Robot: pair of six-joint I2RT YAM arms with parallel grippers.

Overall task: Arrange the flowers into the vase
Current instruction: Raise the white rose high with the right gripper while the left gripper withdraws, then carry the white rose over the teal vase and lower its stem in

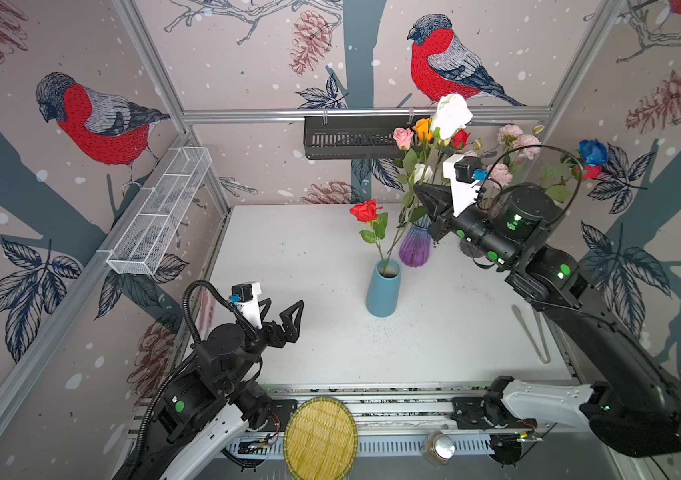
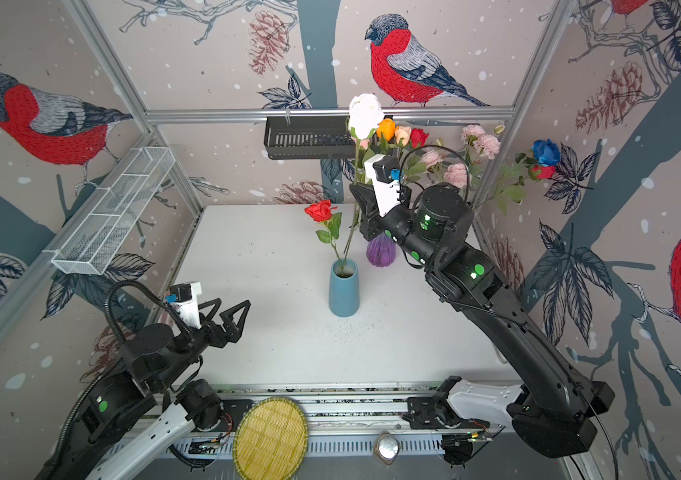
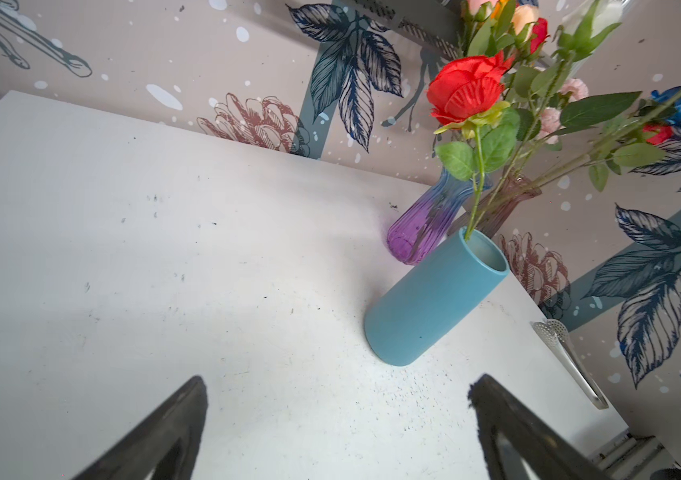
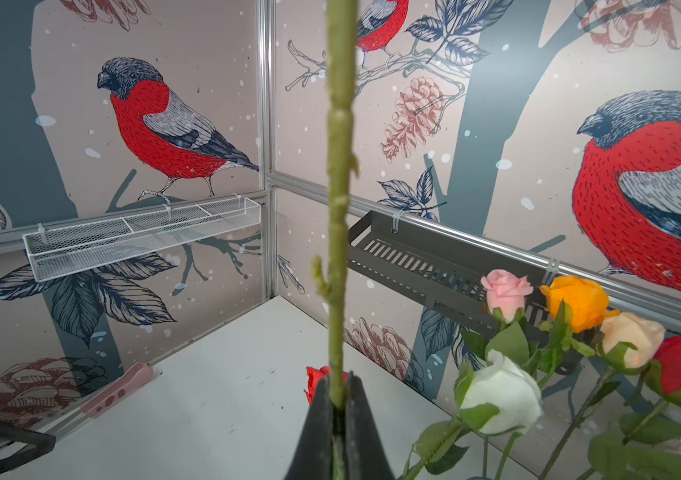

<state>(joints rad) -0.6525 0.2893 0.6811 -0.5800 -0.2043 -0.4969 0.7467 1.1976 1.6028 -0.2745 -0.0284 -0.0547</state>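
Right wrist view | right gripper [image 4: 336, 392] pinches white rose stem [image 4: 338, 208] so we can steer its foot into blue vase [image 1: 383, 291] | left gripper [image 1: 284, 311] spread, empty, giving room.

Bullfinch wallpaper [image 1: 247, 62], white table [image 1: 330, 353]

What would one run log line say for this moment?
left tool: open, empty | right tool: shut on white rose stem | stem end: at blue vase mouth | red rose: in blue vase
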